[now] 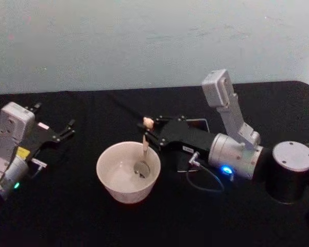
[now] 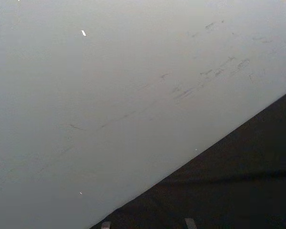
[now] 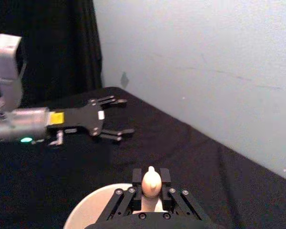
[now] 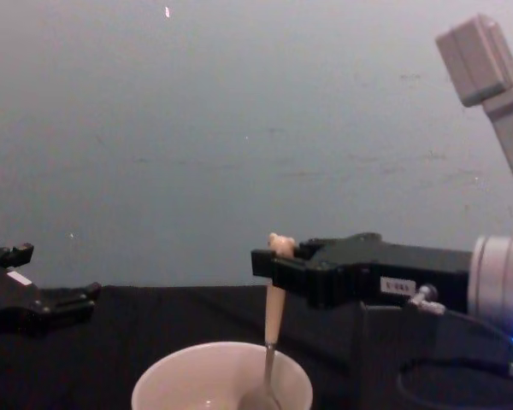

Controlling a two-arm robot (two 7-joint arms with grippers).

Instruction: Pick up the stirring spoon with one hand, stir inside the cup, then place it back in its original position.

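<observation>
The cream-white cup (image 1: 127,171) stands on the black table in front of me, also seen low in the chest view (image 4: 222,377) and the right wrist view (image 3: 93,207). My right gripper (image 1: 151,128) reaches in from the right and is shut on the stirring spoon (image 1: 143,152) near its bear-head top (image 3: 151,181). The spoon hangs upright, its beige handle (image 4: 274,312) above the rim and its metal bowl (image 1: 141,168) down inside the cup. My left gripper (image 1: 67,127) rests open at the table's left, well apart from the cup.
A dark square holder (image 1: 200,124) sits behind the right gripper, mostly hidden by it. A thin cable (image 1: 206,177) loops beside the right arm. A pale wall rises behind the table's back edge.
</observation>
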